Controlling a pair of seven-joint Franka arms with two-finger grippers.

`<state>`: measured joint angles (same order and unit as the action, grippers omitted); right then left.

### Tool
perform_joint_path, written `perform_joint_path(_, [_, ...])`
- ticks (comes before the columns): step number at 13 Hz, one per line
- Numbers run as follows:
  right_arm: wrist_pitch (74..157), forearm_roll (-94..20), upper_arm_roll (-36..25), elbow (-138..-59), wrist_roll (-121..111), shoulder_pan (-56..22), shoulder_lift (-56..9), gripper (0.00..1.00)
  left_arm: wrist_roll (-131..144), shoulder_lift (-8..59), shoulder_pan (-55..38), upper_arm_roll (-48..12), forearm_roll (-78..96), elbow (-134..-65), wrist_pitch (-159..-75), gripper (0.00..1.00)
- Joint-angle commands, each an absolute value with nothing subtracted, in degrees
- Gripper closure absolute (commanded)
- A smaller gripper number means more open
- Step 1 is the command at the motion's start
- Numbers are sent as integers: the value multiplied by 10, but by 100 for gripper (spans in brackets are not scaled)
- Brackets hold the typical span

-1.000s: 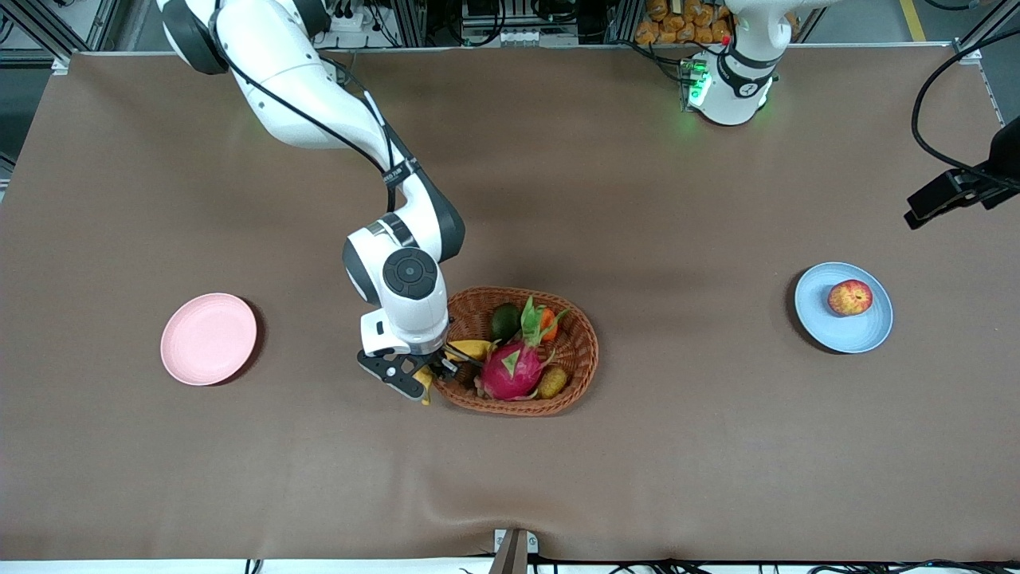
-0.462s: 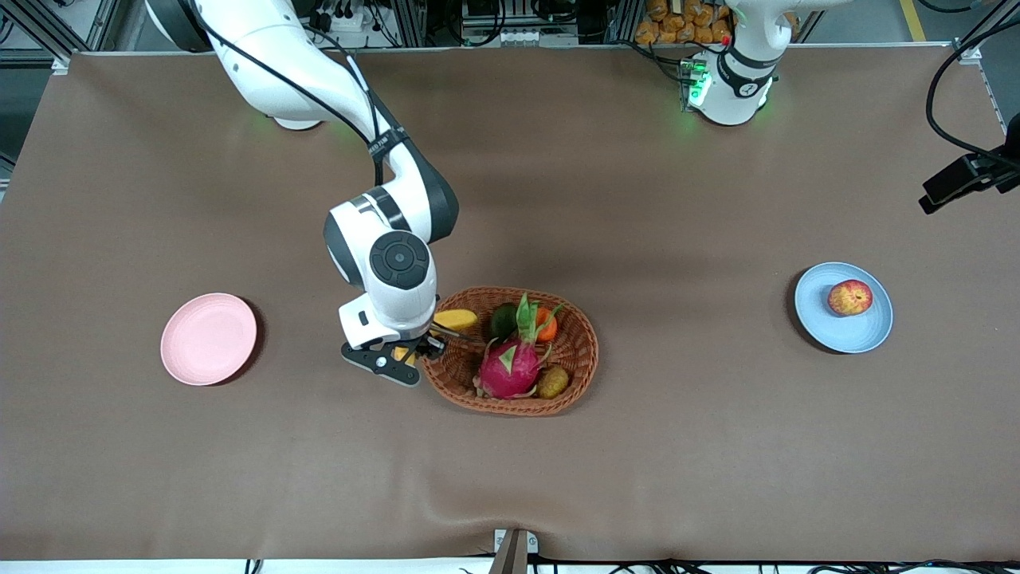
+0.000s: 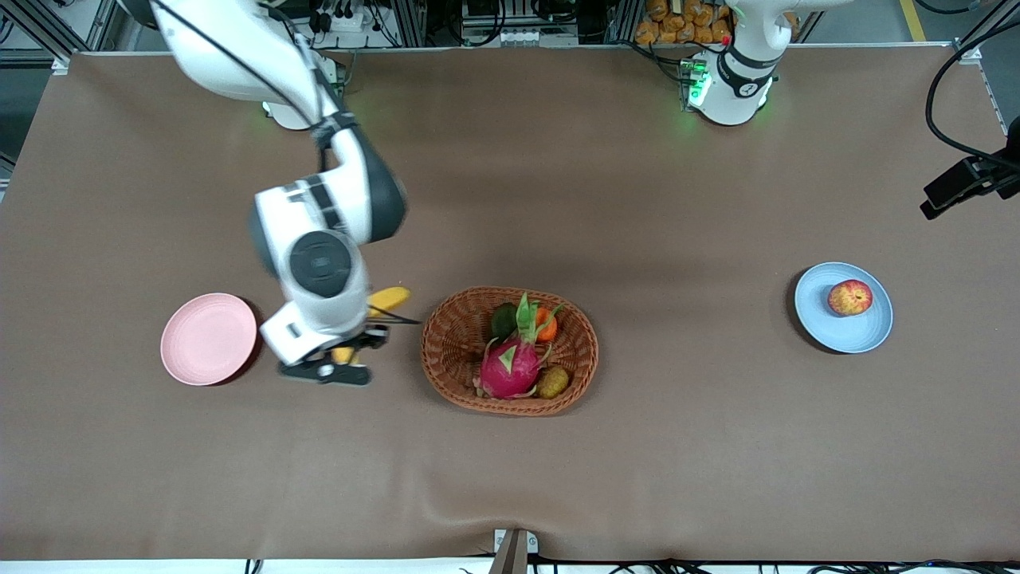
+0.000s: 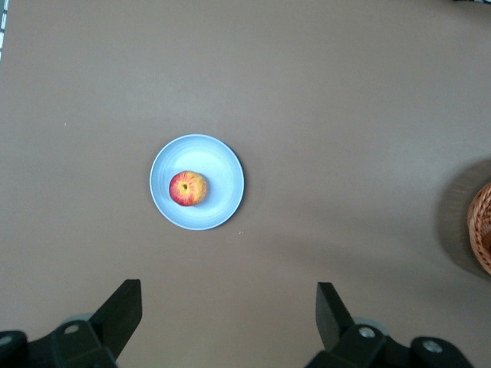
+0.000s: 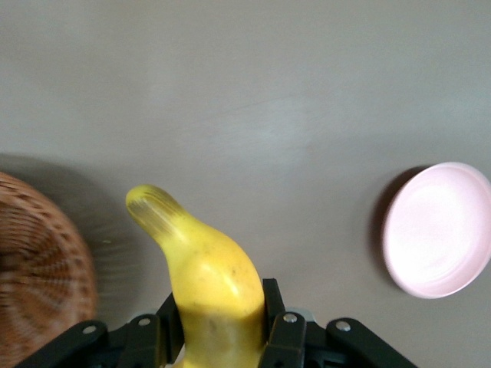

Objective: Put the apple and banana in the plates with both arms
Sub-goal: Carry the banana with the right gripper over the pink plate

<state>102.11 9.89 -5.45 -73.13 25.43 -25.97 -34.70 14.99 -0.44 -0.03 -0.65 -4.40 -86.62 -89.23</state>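
My right gripper is shut on the yellow banana and holds it in the air over bare table, between the pink plate and the wicker basket. In the right wrist view the banana sits between the fingers, with the pink plate off to one side. The red apple lies on the light blue plate toward the left arm's end of the table. My left gripper is open and empty, high over the table, with the apple on the blue plate below.
The basket holds a magenta dragon fruit, an orange fruit, a dark green fruit and a brownish fruit. My black left gripper juts in at the left arm's end of the table.
My right gripper has lifted the banana out of the basket and carried it toward the pink plate. The left arm's black part at the table's end has drawn back a little.
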Motion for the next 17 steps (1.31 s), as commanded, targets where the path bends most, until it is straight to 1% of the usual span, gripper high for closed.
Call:
perform_joint_path(1, [1023,101,-43,-792,171,-204,-295,98,139,-4,-4,0,-35,-875,-915,0])
perform_joint_path(3, [1024,98,-43,-830,129,-166,-267,99,138,2,-4,0,-35,-876,-918,0])
perform_joint_path(5, [1025,98,-43,-861,63,-124,-252,99,135,6,-5,0,-35,-876,-926,0])
perform_joint_path(8, [1036,103,-45,-881,-135,-46,-256,99,131,11,-7,0,-36,-875,-929,0])
perform_joint_path(10, [1065,103,-44,-889,-226,-13,-258,99,127,12,-8,0,-42,-874,-930,0])
perform_joint_path(12, [1144,103,-45,-936,-241,-5,-258,99,114,11,-5,0,-42,-875,-929,0])
perform_joint_path(15, [1312,104,-45,-1014,-277,25,-273,97,114,11,-4,0,-42,-875,-929,0])
perform_joint_path(17, [1392,104,-45,-1051,-285,34,-287,91,113,11,-4,0,-42,-875,-928,0])
